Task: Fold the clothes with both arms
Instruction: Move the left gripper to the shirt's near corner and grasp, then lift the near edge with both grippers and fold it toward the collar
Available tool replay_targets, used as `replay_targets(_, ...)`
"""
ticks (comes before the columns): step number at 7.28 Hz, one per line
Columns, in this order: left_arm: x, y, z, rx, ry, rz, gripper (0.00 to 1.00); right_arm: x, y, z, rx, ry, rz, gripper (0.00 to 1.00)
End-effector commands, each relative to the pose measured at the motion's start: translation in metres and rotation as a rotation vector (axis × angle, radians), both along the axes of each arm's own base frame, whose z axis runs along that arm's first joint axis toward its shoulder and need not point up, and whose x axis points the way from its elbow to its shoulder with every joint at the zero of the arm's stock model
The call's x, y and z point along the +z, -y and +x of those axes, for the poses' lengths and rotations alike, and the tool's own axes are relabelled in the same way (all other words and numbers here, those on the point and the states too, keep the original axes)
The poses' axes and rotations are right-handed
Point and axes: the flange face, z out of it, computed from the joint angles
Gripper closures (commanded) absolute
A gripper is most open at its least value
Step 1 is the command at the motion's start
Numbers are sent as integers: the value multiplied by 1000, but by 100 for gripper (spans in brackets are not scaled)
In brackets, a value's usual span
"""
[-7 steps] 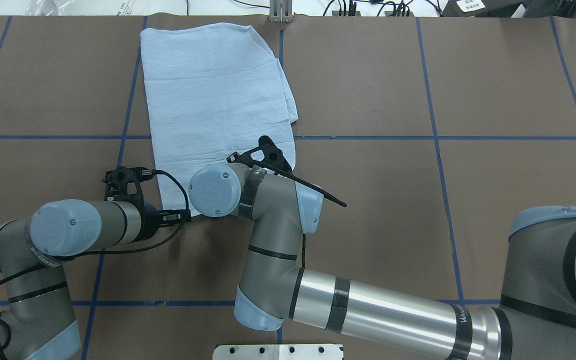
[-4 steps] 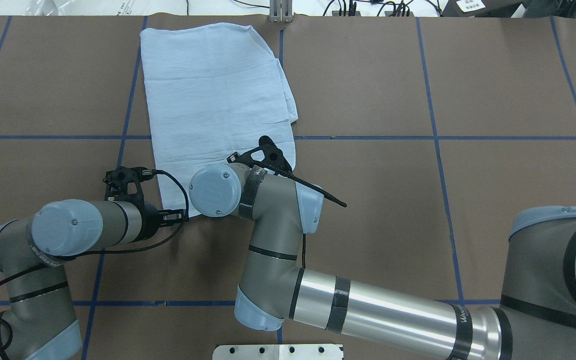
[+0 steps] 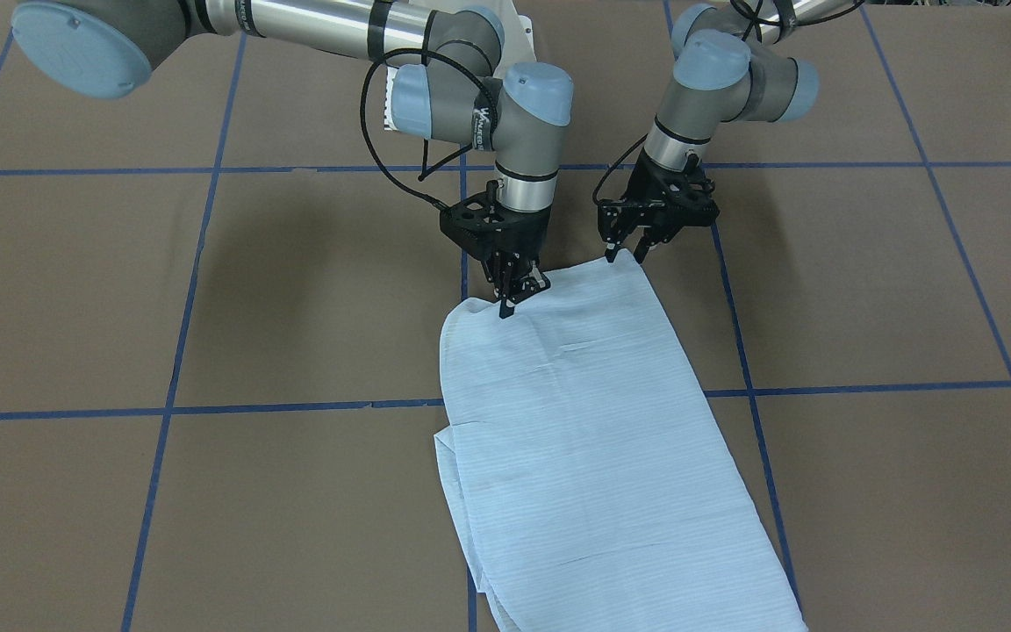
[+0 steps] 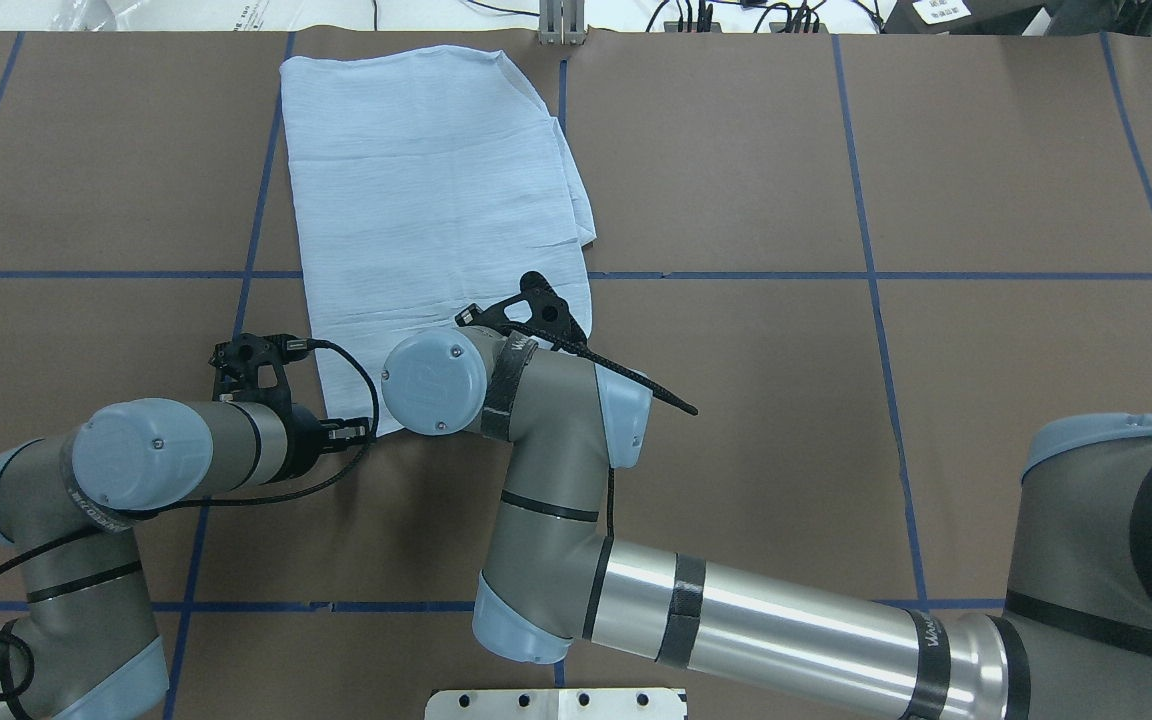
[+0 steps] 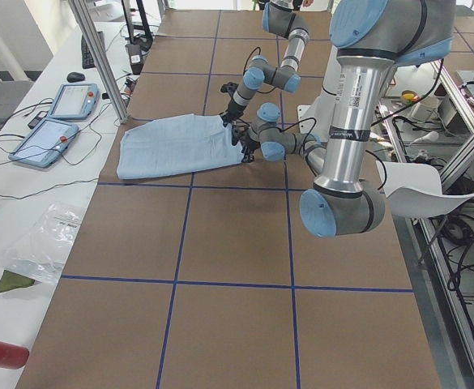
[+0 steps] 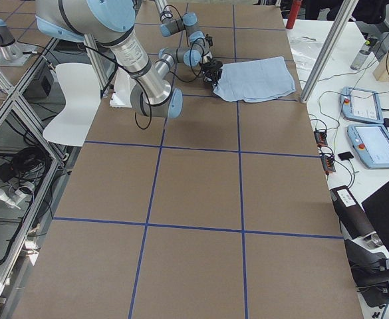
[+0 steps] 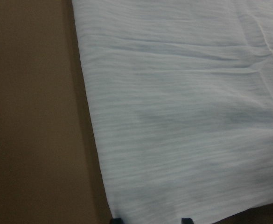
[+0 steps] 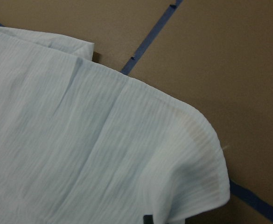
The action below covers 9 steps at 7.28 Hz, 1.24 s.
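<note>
The shirt (image 4: 436, 180) lies flat on the brown table (image 4: 836, 150), already folded into a long narrow panel. It runs from just in front of the two wrists to the table's far edge, slightly to the robot's left of centre. Both claws are at the near short edge, one at each corner, which in my judgement is the placement for lifting that hem and carrying it over toward the far end. The left gripper (image 3: 627, 254) stands with its fingers apart. Its wrist view shows two dark fingertips (image 7: 186, 220) straddling the hem with cloth between them, so no hold is made there yet. The right gripper (image 3: 507, 303) has its fingers drawn to a point on the opposite corner. In its wrist view the cloth rises toward the camera beside one visible fingertip (image 8: 148, 218), so it appears clamped on the shirt. The rest of the panel lies undisturbed, with a loose layer protruding along its right side.
</note>
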Motion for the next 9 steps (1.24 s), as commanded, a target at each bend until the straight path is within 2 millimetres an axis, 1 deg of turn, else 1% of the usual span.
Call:
replay_targets(1,1,0,0,-1,2,0,52,1,0,0,0,-1,0,100)
replay_targets(2,1,0,0,0,1,-2,79,-1,0,0,0,1,0,100)
replay_targets(3,1,0,0,0,0,-1,100,-1,0,0,0,1,0,100)
replay_targets(4,-1,0,0,-1,-2,2,100,3,0,0,0,-3,-1,100)
replay_targets(5,-11,0,-3,-6,-21,14,100,11,-1,3,0,-6,-2,100)
replay_targets(6,-43,0,-3,-9,-74,36,100,21,-8,22,-1,16,7,100)
replay_targets(7,-74,-2,-7,-5,-130,57,100,26,-19,53,-3,51,22,100)
replay_targets(8,-95,-2,-6,-3,-167,70,100,39,-36,84,-17,79,36,100)
replay_targets(9,-111,-2,-5,-17,-206,48,100,51,-73,110,-53,93,47,100)
